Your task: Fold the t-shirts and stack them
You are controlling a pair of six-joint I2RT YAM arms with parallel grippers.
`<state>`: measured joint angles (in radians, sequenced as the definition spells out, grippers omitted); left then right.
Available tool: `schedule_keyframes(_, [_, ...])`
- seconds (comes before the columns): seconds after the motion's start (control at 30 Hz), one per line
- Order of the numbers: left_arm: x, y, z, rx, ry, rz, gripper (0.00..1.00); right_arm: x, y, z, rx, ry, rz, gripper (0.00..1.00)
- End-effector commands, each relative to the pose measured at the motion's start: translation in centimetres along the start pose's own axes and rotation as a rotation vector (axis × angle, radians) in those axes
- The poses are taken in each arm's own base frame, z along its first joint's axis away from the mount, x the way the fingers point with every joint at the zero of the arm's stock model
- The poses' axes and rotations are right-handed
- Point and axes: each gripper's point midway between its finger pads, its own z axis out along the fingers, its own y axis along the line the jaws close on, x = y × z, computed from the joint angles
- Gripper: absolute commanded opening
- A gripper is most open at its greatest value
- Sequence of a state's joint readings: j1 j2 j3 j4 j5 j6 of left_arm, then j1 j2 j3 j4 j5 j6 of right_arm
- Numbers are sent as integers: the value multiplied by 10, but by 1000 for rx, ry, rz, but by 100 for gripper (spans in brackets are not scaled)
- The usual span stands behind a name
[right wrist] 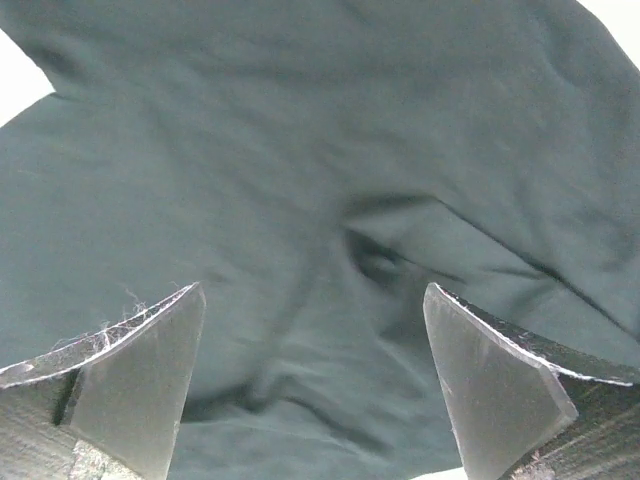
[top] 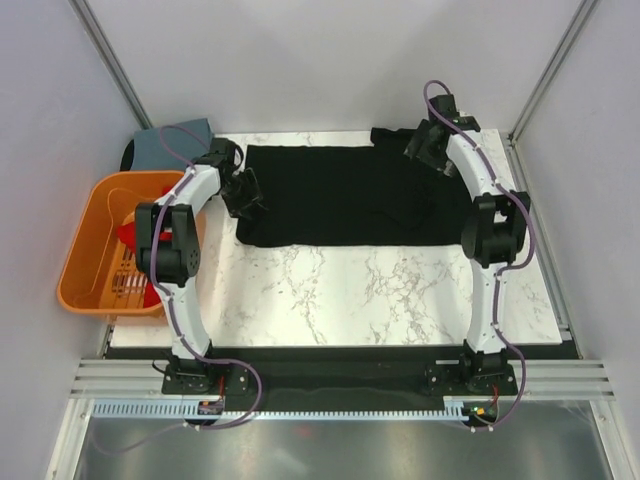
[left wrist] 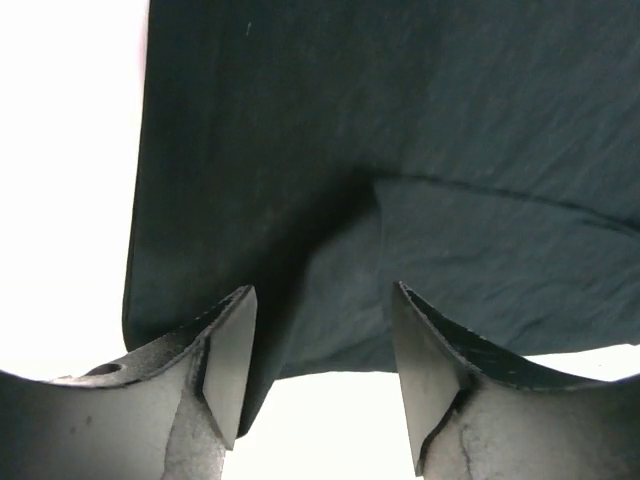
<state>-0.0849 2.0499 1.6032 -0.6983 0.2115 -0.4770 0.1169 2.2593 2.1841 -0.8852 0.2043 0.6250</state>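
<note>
— Jaws spread on left gripper and right gripper, holding nothing?
— Yes; the black t-shirt lies flat on the table (far half). I'd pinch matching edges, then fold evenly.

two arms, the left arm and the right arm, have white curved shells, fat black joints and thin purple cables. the jaws are dark grey wedges.

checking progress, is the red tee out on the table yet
No, the red tee lies in the orange basket, off the left side of the table.
</note>
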Motion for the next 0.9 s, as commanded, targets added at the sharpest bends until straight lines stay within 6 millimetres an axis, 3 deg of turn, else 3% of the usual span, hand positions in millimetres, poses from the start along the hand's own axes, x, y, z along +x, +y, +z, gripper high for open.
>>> schedule_keyframes(0.0, [1,-17,-43,37,-53,41,64,-8,-27,-32,29,22,-36,98])
schedule_keyframes(0.03, [3,-15,-48,31,-69,34,64,-14,-28,-33,2,-18,-18,98])
schedule_keyframes(0.07, [11,-12,-60,29,-89,32,64,21,-49,-19,34,61,-17,98])
schedule_keyframes(0.1, [10,-9,-63,19,-129,27,64,13,-57,-40,0,25,15,98])
schedule_keyframes(0.13, [14,-10,-69,21,-151,17,63,13,-61,-41,-28,3,39,98])
schedule_keyframes(0.17, [33,1,-62,-2,-127,5,63,48,-80,-31,-4,79,46,98])
schedule_keyframes(0.2, [28,-2,-76,18,-201,8,62,48,-84,-46,-32,57,61,98])
schedule_keyframes(0.23, [34,0,-75,15,-212,-4,61,45,-97,-44,-38,38,99,97])
schedule_keyframes(0.27, [50,11,-68,-3,-193,-12,61,71,-111,-38,-22,89,103,95])
schedule_keyframes(0.33, [51,14,-73,5,-248,-23,59,75,-122,-45,-41,81,122,94])
schedule_keyframes(0.37, [64,23,-65,-9,-228,-29,59,94,-134,-40,-23,114,113,93])
schedule_keyframes(0.43, [67,25,-63,-5,-244,-42,59,96,-147,-41,-26,98,136,91])
schedule_keyframes(0.47, [78,33,-56,-19,-224,-50,59,111,-159,-36,-4,124,143,90])
schedule_keyframes(0.67, [83,48,-45,-42,-278,-85,60,128,-186,-20,0,165,199,86])
schedule_keyframes(0.87, [71,40,-38,-14,-315,-86,61,125,-190,-10,0,174,191,85])
